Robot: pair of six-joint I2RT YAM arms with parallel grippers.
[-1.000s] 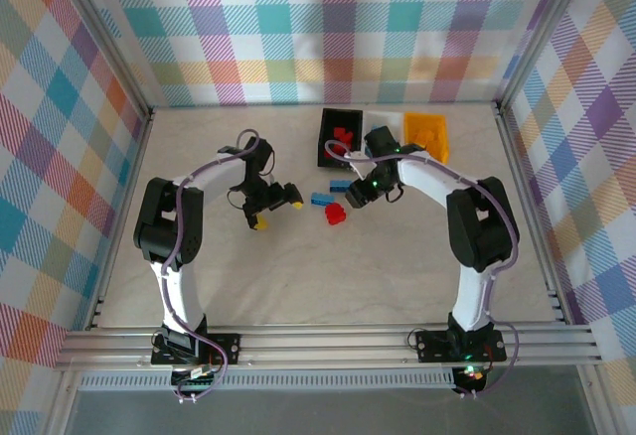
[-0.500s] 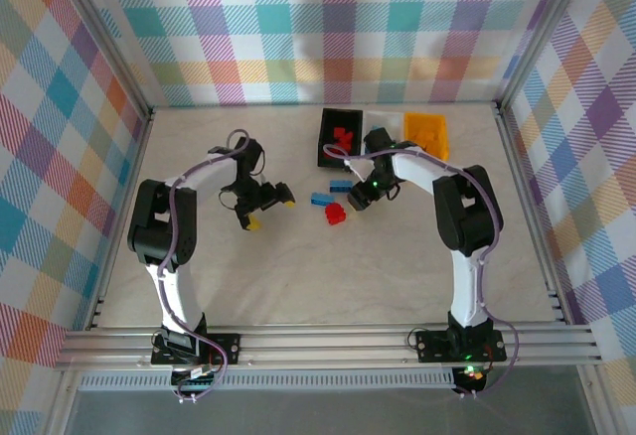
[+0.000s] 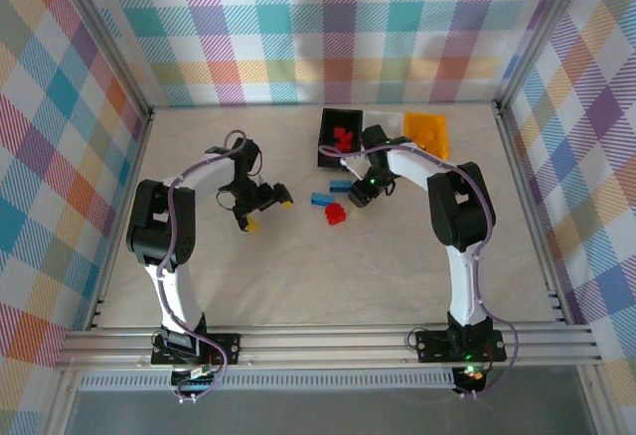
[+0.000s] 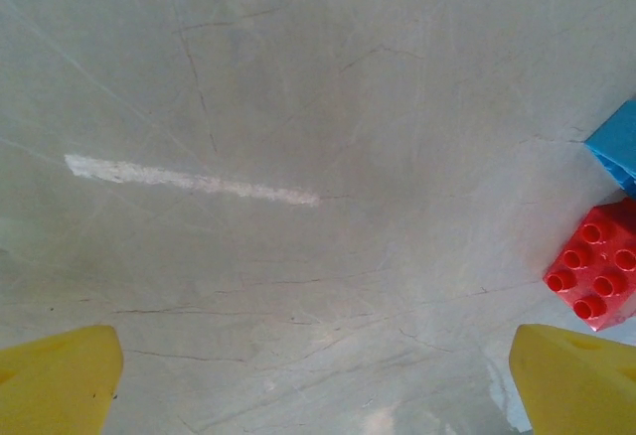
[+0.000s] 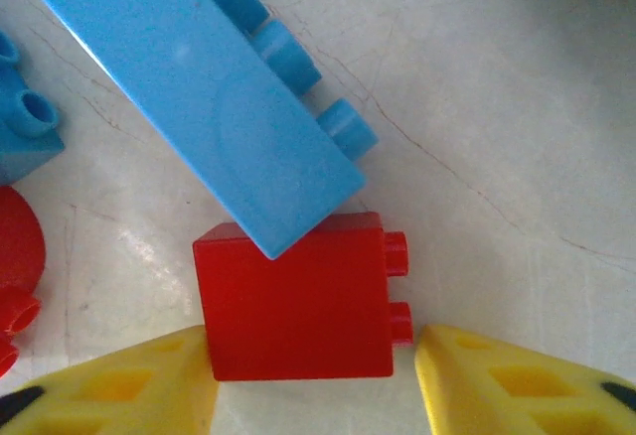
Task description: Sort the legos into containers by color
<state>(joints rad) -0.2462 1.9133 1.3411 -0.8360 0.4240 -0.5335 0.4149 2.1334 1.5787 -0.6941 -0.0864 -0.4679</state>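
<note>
Since the earlier frames the right arm's elbow has swung inward toward the middle of the worktop [image 3: 298,286] and the left arm has drawn slightly back to its left, while the right end effector [image 5: 316,387] stays low over the loose bricks. Right end effector: yellow fingertips bracket a red brick [image 5: 298,301] lying on the worktop, one against its side, the other just beside its studs; whether it is clamped cannot be told. A long blue brick [image 5: 189,77] overlaps the red brick's upper edge. Left end effector [image 4: 316,385]: released, jaws spread wide over bare worktop, nothing between them. Progress, as judged: the black bin [image 3: 324,142] at the far edge already holds several red bricks; the yellow-orange bin [image 3: 427,117] seems to hold like-coloured pieces; the white bin [image 3: 383,117] between them is largely hidden by the right arm. Remaining: the two bricks named, a second blue brick [image 3: 321,198] and a rounded red piece [image 3: 336,214], all close together before the bins
</note>
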